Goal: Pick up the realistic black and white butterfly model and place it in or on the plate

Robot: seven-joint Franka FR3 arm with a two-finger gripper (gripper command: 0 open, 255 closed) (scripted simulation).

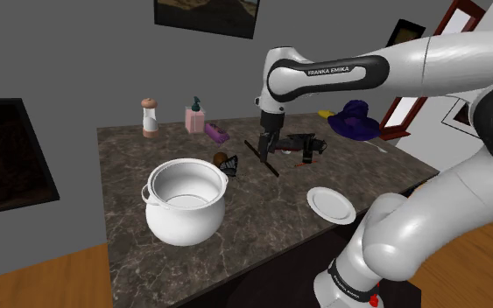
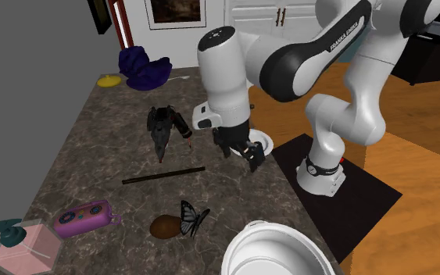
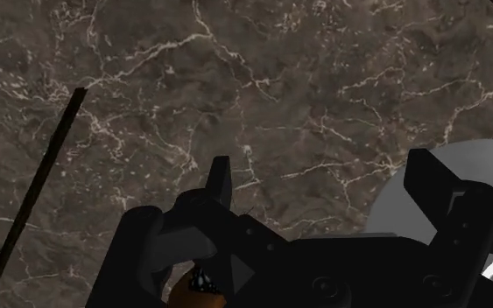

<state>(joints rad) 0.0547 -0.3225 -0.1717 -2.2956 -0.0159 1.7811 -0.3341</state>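
Wrist view: the all-black two-finger hand hovers with fingers apart — empty — above the dark marbled table. The black-and-white butterfly model stands well apart, just beside a brown rounded lump. Risk: closing could catch the lump or crush thin wings.

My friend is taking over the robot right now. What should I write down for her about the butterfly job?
The hand is open and empty, above the marble counter near the plate.
The butterfly stands on the counter beside a brown lump, close to the white pot and well apart from the hand.
The plate has nothing on it.
Done: nothing yet.
Left: reach the butterfly, grip it, carry it over and set it on the plate.
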